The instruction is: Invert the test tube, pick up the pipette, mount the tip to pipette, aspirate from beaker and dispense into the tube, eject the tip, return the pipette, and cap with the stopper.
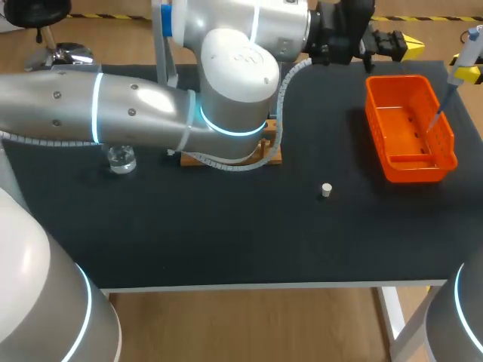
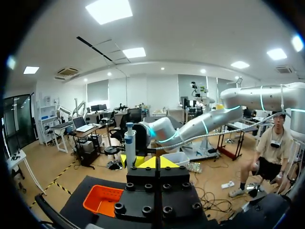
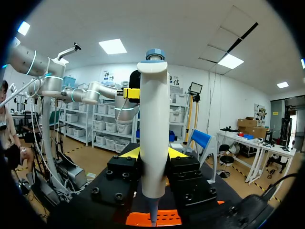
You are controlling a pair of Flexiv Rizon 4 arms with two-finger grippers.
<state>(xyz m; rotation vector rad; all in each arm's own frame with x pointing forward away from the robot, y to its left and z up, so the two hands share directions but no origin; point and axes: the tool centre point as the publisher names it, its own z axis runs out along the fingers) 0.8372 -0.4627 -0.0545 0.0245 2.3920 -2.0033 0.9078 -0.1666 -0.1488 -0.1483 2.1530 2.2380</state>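
Black tabletop (image 1: 226, 241); over orange bin (image 1: 386, 164), pipette (image 3: 153, 138) points down.

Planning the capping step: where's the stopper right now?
Head view: the stopper sits alone on the black mat, right of centre, between the wooden rack and the orange basket, nearer the front edge than either.
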